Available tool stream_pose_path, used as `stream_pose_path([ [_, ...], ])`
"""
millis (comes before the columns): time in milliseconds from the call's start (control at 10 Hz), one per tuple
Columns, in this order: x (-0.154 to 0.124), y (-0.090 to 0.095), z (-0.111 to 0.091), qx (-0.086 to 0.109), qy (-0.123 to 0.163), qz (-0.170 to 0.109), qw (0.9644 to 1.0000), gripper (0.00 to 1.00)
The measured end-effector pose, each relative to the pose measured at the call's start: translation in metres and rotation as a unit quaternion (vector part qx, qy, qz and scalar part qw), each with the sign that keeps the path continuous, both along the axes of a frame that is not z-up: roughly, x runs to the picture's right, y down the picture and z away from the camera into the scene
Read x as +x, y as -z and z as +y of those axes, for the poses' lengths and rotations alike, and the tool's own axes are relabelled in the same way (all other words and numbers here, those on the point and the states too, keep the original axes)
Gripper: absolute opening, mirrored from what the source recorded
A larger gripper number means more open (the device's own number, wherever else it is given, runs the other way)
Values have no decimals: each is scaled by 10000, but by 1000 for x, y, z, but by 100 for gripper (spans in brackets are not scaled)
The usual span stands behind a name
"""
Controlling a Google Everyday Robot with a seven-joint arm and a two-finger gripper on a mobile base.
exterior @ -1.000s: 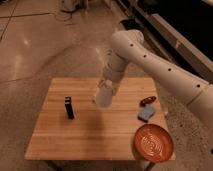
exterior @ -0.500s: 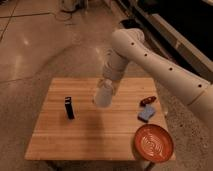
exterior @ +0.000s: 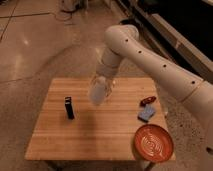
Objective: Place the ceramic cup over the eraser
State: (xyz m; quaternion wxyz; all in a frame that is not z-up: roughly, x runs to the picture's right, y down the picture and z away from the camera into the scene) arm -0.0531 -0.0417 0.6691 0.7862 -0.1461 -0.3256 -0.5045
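In the one camera view we see the hand (exterior: 102, 85) hanging above the middle of the wooden worktop (exterior: 100, 132), at the end of the white arm that reaches in from the right. It is closed on the white cup (exterior: 98, 95), which is lifted clear of the wood. How wide the grip stands we cannot tell.

The eraser (exterior: 69, 108) stands on the left part of the worktop, to the left of the cup and lower than it, apart from it. An orange plate (exterior: 153, 142), a blue pad (exterior: 146, 114) and a small red thing (exterior: 147, 101) lie on the right side, well away.

For this step we think the cup must travel left until its mouth is exactly above the eraser, stay high enough to pass the eraser's top, and then descend straight, because a sideways touch could tip such a slim block.

The eraser's long axis is vertical. The cup's long axis leans a little, with the lower end to the left. Which end is the mouth we cannot tell, so we would make the axis vertical before lowering.
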Motion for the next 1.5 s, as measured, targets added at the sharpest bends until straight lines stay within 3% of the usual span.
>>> stream_pose_path([
  [400,-60,-4,-12,261,420,-466,9977,0],
  [900,-123,-2,14,217,1078,-947,9894,0],
  [1500,-157,0,36,215,1587,-1185,9800,0],
])
